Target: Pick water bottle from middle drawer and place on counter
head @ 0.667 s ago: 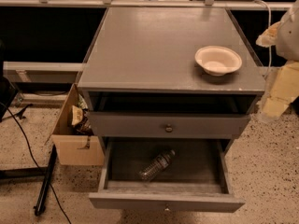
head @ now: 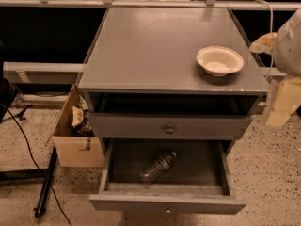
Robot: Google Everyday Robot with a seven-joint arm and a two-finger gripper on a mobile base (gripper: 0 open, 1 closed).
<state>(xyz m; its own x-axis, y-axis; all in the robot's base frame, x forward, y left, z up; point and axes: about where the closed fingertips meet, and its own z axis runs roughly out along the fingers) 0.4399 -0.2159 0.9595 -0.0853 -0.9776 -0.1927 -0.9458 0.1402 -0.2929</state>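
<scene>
The water bottle (head: 158,166) is small, clear and crinkled, and lies on its side on the dark floor of the open middle drawer (head: 167,203), cap toward the back right. Above is the counter (head: 155,46), a broad grey top with chipped paint along its front edge. My gripper (head: 281,105) shows as pale blurred shapes at the right edge of the view. It hangs beside the cabinet's right front corner, at about counter height. It is well apart from the bottle and nothing shows in it.
A white bowl (head: 219,60) stands on the counter's right side. A shut grey drawer front with a brass knob (head: 170,129) sits under an open gap. An open cardboard box (head: 75,135) with clutter stands left of the cabinet. A black pole (head: 45,182) and cables lie on the speckled floor.
The pale arm shapes at the right edge have sunk slightly. The bottle, bowl and drawers have not moved.
</scene>
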